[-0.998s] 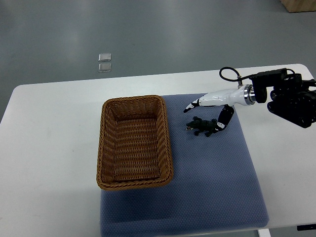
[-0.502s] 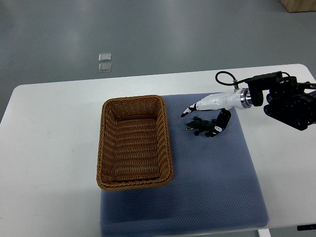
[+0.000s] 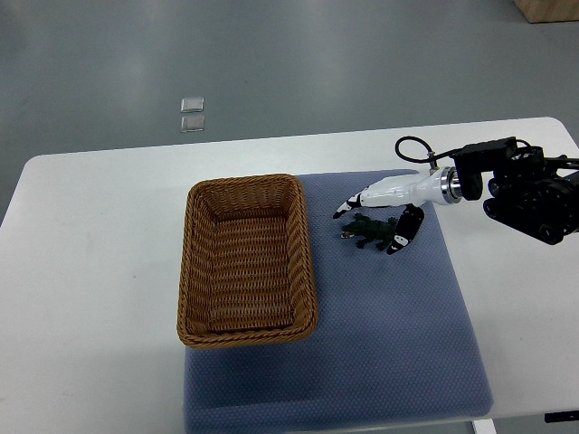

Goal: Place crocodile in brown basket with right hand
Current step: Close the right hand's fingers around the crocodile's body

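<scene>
A small dark green toy crocodile [image 3: 367,232] lies on the blue mat [image 3: 389,334], just right of the brown wicker basket [image 3: 246,260]. My right hand [image 3: 373,217], white with black fingertips, reaches in from the right edge and hovers over the crocodile. Its fingers [image 3: 347,204] stretch past the toy's far side and the thumb [image 3: 400,237] hangs at its near right side. The hand is spread around the toy without closing on it. The basket holds nothing. My left arm does not show.
The mat lies on a white table [image 3: 99,271] whose front edge runs along the bottom of the view. Two small clear squares [image 3: 191,114] sit on the grey floor beyond the table. A brown box corner [image 3: 548,9] shows at the top right.
My right hand has slid a little left and lower, so its fingers and thumb now bracket the crocodile more closely. The crocodile and basket have not moved.
</scene>
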{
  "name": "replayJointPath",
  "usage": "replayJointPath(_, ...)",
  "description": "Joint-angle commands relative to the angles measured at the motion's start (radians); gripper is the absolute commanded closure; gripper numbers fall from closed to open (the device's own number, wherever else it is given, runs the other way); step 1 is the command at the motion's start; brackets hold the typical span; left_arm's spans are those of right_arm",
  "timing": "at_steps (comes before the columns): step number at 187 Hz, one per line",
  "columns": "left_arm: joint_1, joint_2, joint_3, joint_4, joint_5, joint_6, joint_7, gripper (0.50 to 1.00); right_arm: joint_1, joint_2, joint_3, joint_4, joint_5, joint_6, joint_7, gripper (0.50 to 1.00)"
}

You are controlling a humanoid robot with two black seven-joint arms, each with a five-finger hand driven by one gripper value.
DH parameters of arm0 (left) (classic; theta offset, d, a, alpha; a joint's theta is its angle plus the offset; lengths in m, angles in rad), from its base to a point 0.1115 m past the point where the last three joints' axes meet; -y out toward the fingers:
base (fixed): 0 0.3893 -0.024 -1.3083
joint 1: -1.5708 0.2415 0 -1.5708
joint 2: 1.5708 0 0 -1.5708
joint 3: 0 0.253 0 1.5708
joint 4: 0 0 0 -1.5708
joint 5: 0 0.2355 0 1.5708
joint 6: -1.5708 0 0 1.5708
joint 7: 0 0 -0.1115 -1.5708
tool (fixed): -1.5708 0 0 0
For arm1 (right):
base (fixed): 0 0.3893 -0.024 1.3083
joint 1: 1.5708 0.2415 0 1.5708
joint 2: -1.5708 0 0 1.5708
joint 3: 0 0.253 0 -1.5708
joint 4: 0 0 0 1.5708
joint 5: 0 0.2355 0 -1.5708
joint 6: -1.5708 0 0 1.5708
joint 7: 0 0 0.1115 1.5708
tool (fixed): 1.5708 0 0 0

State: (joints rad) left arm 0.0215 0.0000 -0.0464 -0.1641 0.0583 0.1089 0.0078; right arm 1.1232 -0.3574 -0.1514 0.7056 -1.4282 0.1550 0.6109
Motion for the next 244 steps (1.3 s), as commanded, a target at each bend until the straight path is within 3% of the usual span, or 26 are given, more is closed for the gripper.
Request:
replayJointPath(1,0.000,0.000,0.000,0.000,0.000,0.000,0.000,0.500,0.001,0.000,-0.027,0.000,0.000,-0.019,0.000,0.615)
replayJointPath(44,0.000,0.000,0.000,0.000,0.000,0.000,0.000,0.500,0.000,0.000,-0.039,0.000,-0.003,-0.026,0.000,0.697)
replayJointPath(99,0.000,0.000,-0.001,0.000,0.000,0.000,0.000,0.500,0.000,-0.002,-0.040,-0.009,-0.008,-0.025,0.000,0.707)
replayJointPath(163,0.000,0.000,-0.001,0.000,0.000,0.000,0.000,0.500,-0.003,0.000,-0.040,-0.009,-0.008,-0.029,0.000,0.781)
replayJointPath(188,0.000,0.000,0.000,0.000,0.000,0.000,0.001,0.500,-0.002,-0.002,-0.040,-0.009,-0.009,-0.035,0.000,0.844)
replayJointPath(217,0.000,0.000,0.000,0.000,0.000,0.000,0.000,0.500,0.000,-0.002,-0.039,-0.009,-0.008,-0.046,0.000,0.879)
replayJointPath(244,0.000,0.000,0.000,0.000,0.000,0.000,0.000,0.500,0.001,-0.002,-0.039,-0.009,-0.008,-0.058,0.000,0.879)
